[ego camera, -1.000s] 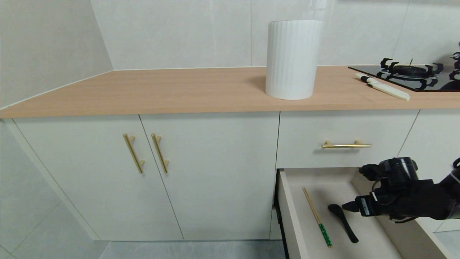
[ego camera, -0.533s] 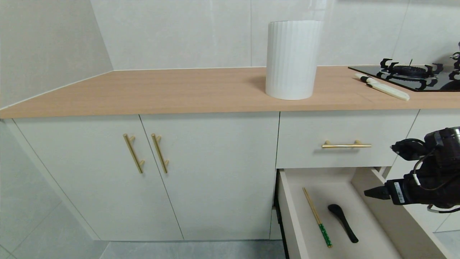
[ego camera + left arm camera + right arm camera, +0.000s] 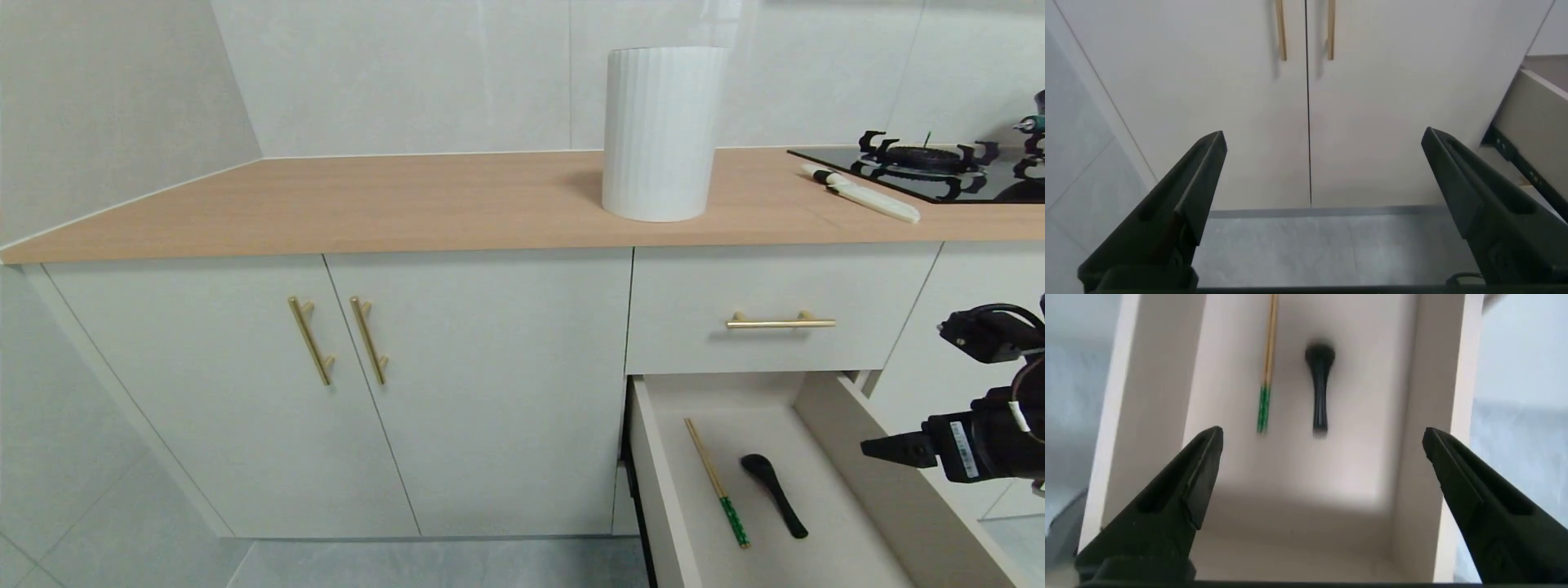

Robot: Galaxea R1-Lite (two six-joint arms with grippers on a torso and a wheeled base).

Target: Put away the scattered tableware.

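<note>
On the head view's wooden counter (image 3: 408, 204) stands a tall white ribbed canister (image 3: 657, 135). To its right a pale knife (image 3: 859, 193) with a dark band near one end lies flat, just beside the front edge of the black gas hob (image 3: 922, 159). Below the counter are two cabinet doors (image 3: 343, 392) with gold bar handles, then a closed drawer (image 3: 775, 306). Under that is an open drawer (image 3: 657, 482). A pair of wooden chopsticks (image 3: 716, 494) with green ends lies on its floor, and a black spoon (image 3: 771, 505) lies just beside them, apart from them. The right gripper (image 3: 890, 449) hangs at the drawer's right side, above its wall, seen edge-on.

From the left wrist view, the left gripper (image 3: 1319, 212) faces the cabinet doors (image 3: 1388, 106) low down near the floor, its fingers (image 3: 1167, 212) spread wide with nothing between them.

From the right wrist view, the right gripper (image 3: 1323, 506) looks down at a slant into the open drawer (image 3: 1437, 416). Its fingers (image 3: 1478, 506) are spread wide and empty, well above the chopsticks (image 3: 1267, 363) and the spoon (image 3: 1319, 388), which lie side by side.
</note>
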